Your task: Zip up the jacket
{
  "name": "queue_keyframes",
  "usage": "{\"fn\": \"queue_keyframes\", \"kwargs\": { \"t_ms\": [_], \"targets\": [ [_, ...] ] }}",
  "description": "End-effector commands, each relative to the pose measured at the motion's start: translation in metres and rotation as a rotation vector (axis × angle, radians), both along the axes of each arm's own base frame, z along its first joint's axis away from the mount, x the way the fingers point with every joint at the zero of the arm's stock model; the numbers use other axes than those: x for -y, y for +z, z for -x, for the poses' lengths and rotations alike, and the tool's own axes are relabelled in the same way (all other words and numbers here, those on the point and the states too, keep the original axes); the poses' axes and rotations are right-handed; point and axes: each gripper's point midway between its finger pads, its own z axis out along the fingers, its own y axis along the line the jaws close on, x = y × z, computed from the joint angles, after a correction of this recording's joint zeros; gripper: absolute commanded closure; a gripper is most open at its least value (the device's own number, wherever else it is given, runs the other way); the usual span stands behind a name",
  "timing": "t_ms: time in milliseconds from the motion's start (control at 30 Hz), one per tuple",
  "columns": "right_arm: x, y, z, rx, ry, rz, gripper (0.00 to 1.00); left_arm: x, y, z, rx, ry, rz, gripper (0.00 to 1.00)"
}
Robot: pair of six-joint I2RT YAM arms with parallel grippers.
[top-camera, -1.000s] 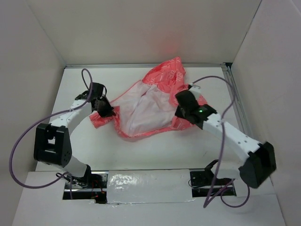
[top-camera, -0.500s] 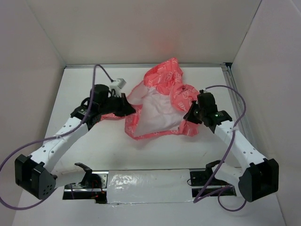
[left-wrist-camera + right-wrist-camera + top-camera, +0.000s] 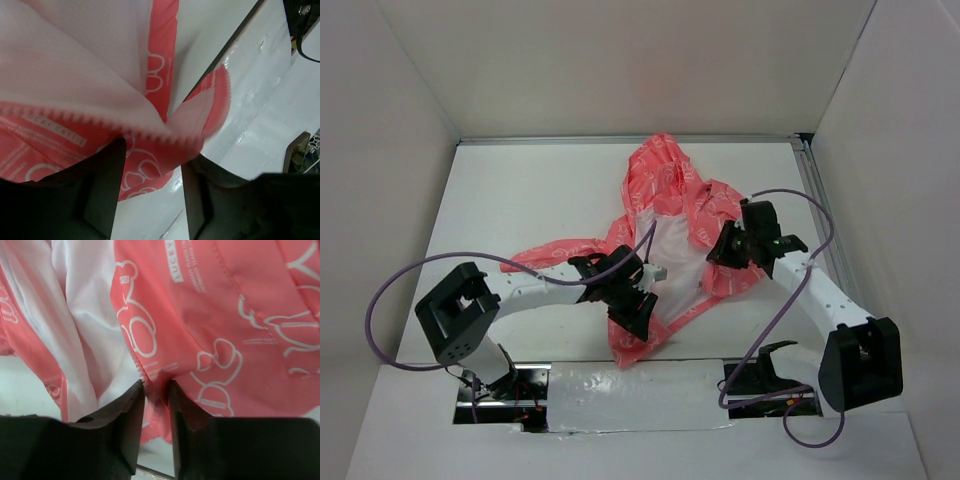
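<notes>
A coral jacket [image 3: 695,215] lies open at mid-table [image 3: 520,200], hood [image 3: 665,170] toward the table's far edge, white lining [image 3: 670,250] face up and one sleeve [image 3: 555,250] trailing toward the table's left side.

At the table's near edge the left gripper [image 3: 152,160] stands released, jaws well apart, with a front edge and its zip teeth [image 3: 100,125] draped loosely across the gap. Right of mid-table, the right gripper [image 3: 156,387] has a fold of the other front edge between nearly closed fingers [image 3: 132,425]. Whether that pinch bites or is slack cannot be told.

The two front edges lie well apart, and no slider shows in any view.

The risks look plain:
- With nothing clamped on the left, the thin fabric could slide out of the jaws and slump, losing the zip edge.
- A hem corner already reaches the table's near edge and might slip over it.
- If the left jaws close where they stand, they could catch lining along with teeth, and trapped lining would likely jam a zip.
- A pull from the right alone, if the pinch bites, would probably drag the whole light garment across the table rather than tension the edge.
</notes>
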Motion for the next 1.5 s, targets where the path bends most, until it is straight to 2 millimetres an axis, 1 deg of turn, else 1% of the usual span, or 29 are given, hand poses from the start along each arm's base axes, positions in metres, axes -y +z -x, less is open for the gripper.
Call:
{"fn": "queue_keyframes", "kwargs": {
  "t_ms": [0,33,100,133,233,300,333,367,400,467,500,533,567,600,700,767,833,900,933,967,1033,1067,1100,1133,1200,1300,1333,1367,1467],
  "targets": [
    [-0.011,0.003,0.003,0.053,0.105,-0.019,0.65,0.014,0.033,-0.013,0.056,0.021,0.067,0.4],
    [-0.013,0.004,0.006,0.058,0.122,-0.014,0.64,0.013,0.048,-0.013,0.079,0.018,0.099,0.32],
    [-0.014,0.005,0.015,0.067,0.146,0.006,0.65,0.011,0.064,-0.012,0.113,0.009,0.135,0.01],
    [-0.011,0.003,0.017,0.067,0.138,0.025,0.69,0.007,0.079,-0.01,0.141,0.011,0.161,0.01],
    [-0.011,-0.006,0.031,0.048,0.138,0.043,0.89,-0.008,0.093,-0.024,0.193,0.118,0.134,0.01],
    [-0.011,-0.015,0.04,0.028,0.13,0.053,0.97,-0.018,0.093,-0.034,0.211,0.185,0.117,0.01],
    [-0.012,-0.014,0.042,0.033,0.128,0.049,0.99,-0.021,0.093,-0.046,0.229,0.226,0.12,0.01],
    [-0.012,-0.019,0.047,0.016,0.12,0.051,1.0,-0.023,0.089,-0.052,0.222,0.26,0.114,0.01],
    [-0.013,-0.02,0.048,0.014,0.118,0.05,1.0,-0.03,0.076,-0.062,0.196,0.298,0.087,0.01],
    [-0.014,-0.023,0.053,-0.001,0.118,0.053,0.93,-0.03,0.065,-0.072,0.149,0.343,0.07,0.01],
    [-0.016,-0.024,0.055,-0.004,0.121,0.055,0.86,-0.028,0.051,-0.075,0.105,0.348,0.038,0.01],
    [-0.016,-0.026,0.056,-0.011,0.119,0.06,0.71,-0.027,0.044,-0.078,0.075,0.361,0.023,0.01],
    [-0.013,-0.029,0.056,-0.018,0.105,0.072,0.63,-0.023,0.038,-0.082,0.071,0.356,0.027,0.01],
    [-0.012,-0.031,0.055,-0.023,0.09,0.081,0.48,-0.019,0.024,-0.087,0.039,0.359,-0.006,0.01],
    [-0.009,-0.04,0.049,-0.053,0.07,0.119,0.4,-0.013,0.0,-0.11,0.007,0.393,-0.062,0.01],
    [-0.008,-0.04,0.039,-0.043,0.061,0.132,0.39,-0.008,-0.014,-0.128,-0.011,0.406,-0.084,0.01],
    [-0.009,-0.044,0.031,-0.051,0.069,0.151,0.38,-0.011,-0.031,-0.151,-0.015,0.446,-0.126,0.01],
    [-0.009,-0.054,0.025,-0.082,0.076,0.178,0.39,-0.02,-0.039,-0.174,-0.011,0.489,-0.137,0.01],
    [-0.01,-0.053,0.018,-0.066,0.085,0.185,0.39,-0.023,-0.043,-0.184,-0.021,0.505,-0.141,0.01],
    [-0.009,-0.061,0.015,-0.095,0.082,0.2,0.48,-0.029,-0.048,-0.206,-0.033,0.552,-0.148,0.02],
    [-0.007,-0.057,0.0,-0.086,0.06,0.232,0.73,-0.033,-0.049,-0.23,-0.029,0.597,-0.135,0.02],
    [-0.006,-0.057,-0.006,-0.087,0.046,0.246,0.82,-0.033,-0.049,-0.248,-0.014,0.615,-0.117,0.02],
    [-0.005,-0.058,-0.01,-0.096,0.043,0.258,0.94,-0.04,-0.047,-0.264,0.0,0.638,-0.107,0.02],
    [-0.004,-0.05,-0.018,-0.083,0.036,0.273,0.99,-0.043,-0.048,-0.274,0.012,0.65,-0.108,0.02],
    [-0.006,-0.039,-0.022,-0.073,0.042,0.276,1.0,-0.052,-0.046,-0.302,0.061,0.69,-0.127,0.02],
    [-0.017,-0.01,-0.016,-0.063,0.092,0.23,1.0,-0.06,-0.04,-0.319,0.087,0.716,-0.144,0.01],
    [-0.021,-0.007,-0.004,-0.094,0.129,0.202,1.0,-0.06,-0.037,-0.321,0.096,0.718,-0.136,0.01],
    [-0.034,0.004,0.008,-0.09,0.182,0.131,1.0,-0.061,-0.031,-0.32,0.099,0.72,-0.124,0.01],
    [-0.059,0.007,0.047,-0.146,0.345,-0.036,0.97,-0.059,-0.021,-0.313,0.117,0.716,-0.08,0.01]
  ]
}}
